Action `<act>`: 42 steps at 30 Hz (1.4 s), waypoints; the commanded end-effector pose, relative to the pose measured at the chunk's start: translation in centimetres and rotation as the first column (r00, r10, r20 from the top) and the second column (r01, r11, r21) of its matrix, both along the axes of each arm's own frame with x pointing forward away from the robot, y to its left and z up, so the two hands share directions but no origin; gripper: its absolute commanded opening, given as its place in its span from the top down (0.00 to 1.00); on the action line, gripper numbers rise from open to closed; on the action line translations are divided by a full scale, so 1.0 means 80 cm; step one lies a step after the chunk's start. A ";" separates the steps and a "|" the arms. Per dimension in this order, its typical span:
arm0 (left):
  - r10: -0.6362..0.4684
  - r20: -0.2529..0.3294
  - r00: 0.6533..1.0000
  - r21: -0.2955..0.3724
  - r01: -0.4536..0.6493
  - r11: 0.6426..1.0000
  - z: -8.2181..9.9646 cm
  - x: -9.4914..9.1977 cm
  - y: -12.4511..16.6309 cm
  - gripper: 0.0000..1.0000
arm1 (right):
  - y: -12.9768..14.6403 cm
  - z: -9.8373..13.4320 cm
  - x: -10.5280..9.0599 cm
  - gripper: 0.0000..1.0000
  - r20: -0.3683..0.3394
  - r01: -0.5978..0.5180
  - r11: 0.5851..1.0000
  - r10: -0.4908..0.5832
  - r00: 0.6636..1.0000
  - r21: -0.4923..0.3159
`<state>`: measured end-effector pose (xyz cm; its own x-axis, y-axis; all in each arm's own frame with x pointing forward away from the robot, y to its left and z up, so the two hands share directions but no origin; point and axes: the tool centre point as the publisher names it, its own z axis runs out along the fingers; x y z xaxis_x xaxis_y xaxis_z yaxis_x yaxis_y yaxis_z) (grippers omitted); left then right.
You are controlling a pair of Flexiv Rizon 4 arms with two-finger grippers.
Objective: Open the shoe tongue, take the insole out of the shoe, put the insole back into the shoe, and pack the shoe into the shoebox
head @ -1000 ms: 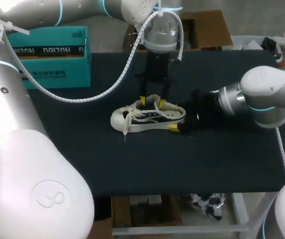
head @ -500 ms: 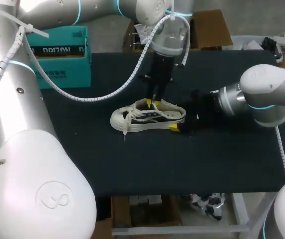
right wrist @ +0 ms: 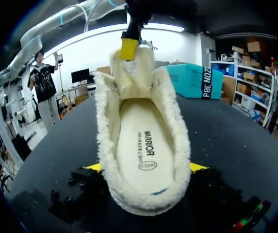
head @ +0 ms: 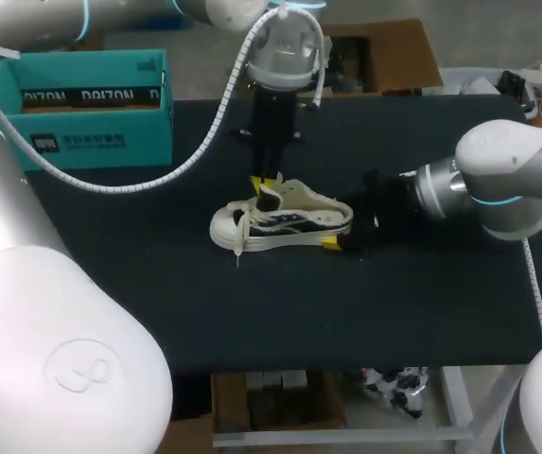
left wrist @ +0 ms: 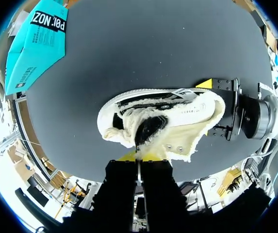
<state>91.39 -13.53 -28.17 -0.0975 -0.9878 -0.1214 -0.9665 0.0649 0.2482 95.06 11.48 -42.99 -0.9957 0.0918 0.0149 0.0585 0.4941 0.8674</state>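
Our left pincer comes down from above with its two yellow tips closed together on the top edge of the shoe tongue, which stands raised above the opening. We see the shoe, a white low sneaker with dark side panels, resting on its sole near the middle of the bench, toe toward our left side and heel toward our right. Its mouth gapes wide, ringed by a cream fleece lining, and the pale insole lies flat inside, printed side up. Loose laces hang over the forward part, one end trailing down to the bench surface by the toe. Our right pincer reaches in low from the right and is clamped on the heel, one yellow tip against each side of the shoe. Well apart from all this, at the far left corner of the bench, sits the teal shoebox, open at the top with its long side facing the shoe.
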 end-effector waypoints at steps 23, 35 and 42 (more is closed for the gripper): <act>0.022 -0.024 0.999 -0.314 -0.028 0.949 -0.052 0.010 0.069 0.75 | 0.003 -0.008 0.005 1.00 0.000 0.000 1.000 0.000 1.000 0.004; -0.292 0.147 0.945 -0.357 0.326 0.875 0.053 -0.010 0.054 1.00 | 0.003 -0.008 0.005 1.00 0.000 0.000 1.000 0.000 1.000 0.004; -0.762 0.105 0.639 -0.370 0.736 0.567 0.082 -0.008 0.033 1.00 | 0.003 -0.008 0.005 1.00 0.000 0.000 1.000 0.000 1.000 0.004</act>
